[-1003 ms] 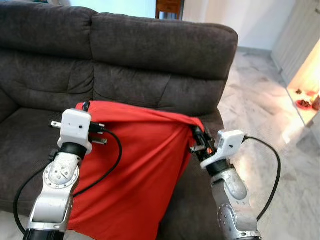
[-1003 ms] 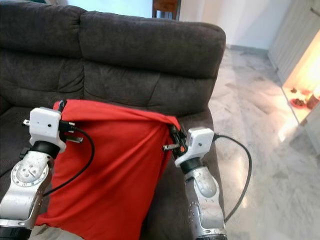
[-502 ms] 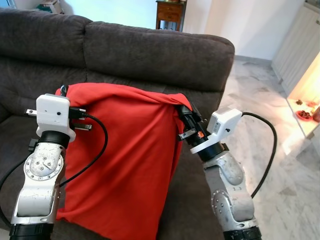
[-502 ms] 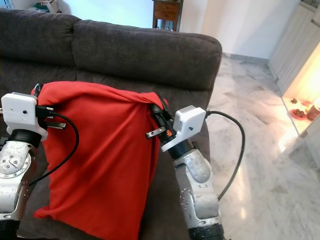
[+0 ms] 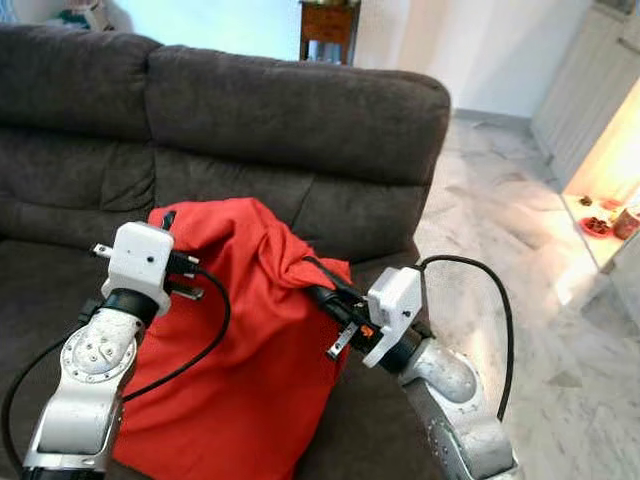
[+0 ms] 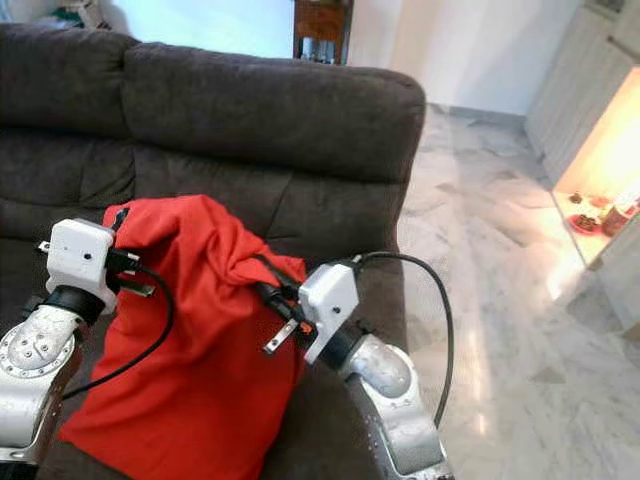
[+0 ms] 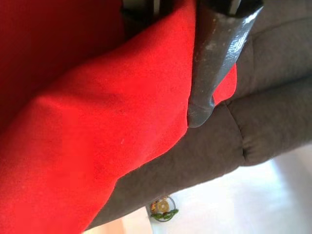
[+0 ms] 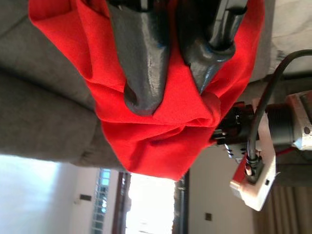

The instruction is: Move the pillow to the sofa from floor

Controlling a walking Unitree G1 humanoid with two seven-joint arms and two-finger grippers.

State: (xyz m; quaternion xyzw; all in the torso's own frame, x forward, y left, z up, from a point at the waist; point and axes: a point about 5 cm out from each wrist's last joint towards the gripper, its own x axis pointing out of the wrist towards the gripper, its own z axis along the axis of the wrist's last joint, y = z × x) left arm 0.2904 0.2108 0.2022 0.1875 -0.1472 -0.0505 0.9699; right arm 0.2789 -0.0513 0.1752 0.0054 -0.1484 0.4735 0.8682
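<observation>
The red pillow [image 5: 250,340] hangs bunched between both grippers, its lower part resting on the dark grey sofa [image 5: 300,110] seat. My left gripper [image 5: 166,222] is shut on the pillow's upper left corner; in the left wrist view one black finger [image 7: 214,63] presses the red cloth. My right gripper [image 5: 320,292] is shut on the upper right corner, pulled in close to the left one, so the top edge sags into folds. In the right wrist view both fingers [image 8: 141,73] pinch a wad of red fabric [image 8: 161,141].
The sofa's backrest [image 6: 270,100] rises right behind the pillow. Marble floor [image 5: 520,220] stretches to the right of the sofa. A wooden cabinet [image 5: 328,22] stands behind it, and a lit white shelf unit [image 5: 610,190] is at the far right.
The pillow has come down onto the seat. My right gripper swung left and lower, toward the left one, so the taut top edge has gone slack and bunched. The camera shifted slightly.
</observation>
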